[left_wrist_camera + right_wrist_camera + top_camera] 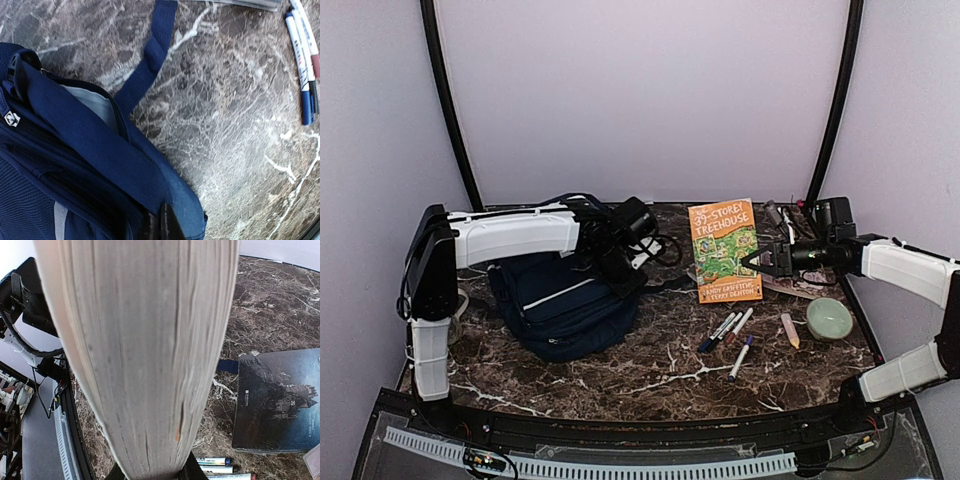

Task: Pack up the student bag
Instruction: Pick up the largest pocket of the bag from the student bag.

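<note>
The student bag [560,305], navy with a thin white stripe, lies at the left of the marble table. Its top opening gapes and shows pale lining [92,102]. My left gripper [625,262] is at the bag's right edge, its dark fingers [172,227] pressed together on the edge of the bag's blue flap [100,150]. My right gripper [760,260] is shut on an orange paperback book [723,250], holding it above the table. In the right wrist view the book's page edges [145,355] fill most of the frame and hide the jaws' tips.
Markers [725,330] lie right of the bag, another marker [740,357] is nearer the front, with a pencil-like stick [790,330] and a pale green round object [830,318] beside them. A dark-covered book [280,400] lies under the lifted one. A bag strap [150,55] trails across the marble.
</note>
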Controlling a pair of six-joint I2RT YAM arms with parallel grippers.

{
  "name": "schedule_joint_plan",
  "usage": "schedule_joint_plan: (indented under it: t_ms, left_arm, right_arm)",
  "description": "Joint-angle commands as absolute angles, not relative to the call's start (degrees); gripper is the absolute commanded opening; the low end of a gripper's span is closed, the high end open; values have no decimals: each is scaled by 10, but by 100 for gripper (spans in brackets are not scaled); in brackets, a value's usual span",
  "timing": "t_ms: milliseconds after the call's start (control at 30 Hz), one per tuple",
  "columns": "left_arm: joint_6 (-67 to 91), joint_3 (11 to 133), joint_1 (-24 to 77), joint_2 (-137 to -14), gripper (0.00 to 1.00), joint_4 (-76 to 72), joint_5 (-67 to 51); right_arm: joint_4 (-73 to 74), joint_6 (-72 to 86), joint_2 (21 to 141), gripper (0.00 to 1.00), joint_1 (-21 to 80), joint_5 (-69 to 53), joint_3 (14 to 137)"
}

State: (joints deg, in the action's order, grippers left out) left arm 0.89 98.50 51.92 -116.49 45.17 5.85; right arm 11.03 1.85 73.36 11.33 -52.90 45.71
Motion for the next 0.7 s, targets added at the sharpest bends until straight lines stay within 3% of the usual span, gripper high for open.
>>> schedule_joint_plan:
  t_ms: [0, 333, 667]
  left_arm:
    - [9, 1034, 523, -1151, 0, 460, 60]
    - [9, 1115, 525, -1109, 0, 476, 78]
    - [20, 993, 530, -1130, 0, 445, 106]
  right_arm:
    - [60, 21, 721, 0, 112, -555, 459]
    - [54, 23, 734, 0, 111, -553, 463]
    - [49, 29, 744, 0, 111, -559, 462]
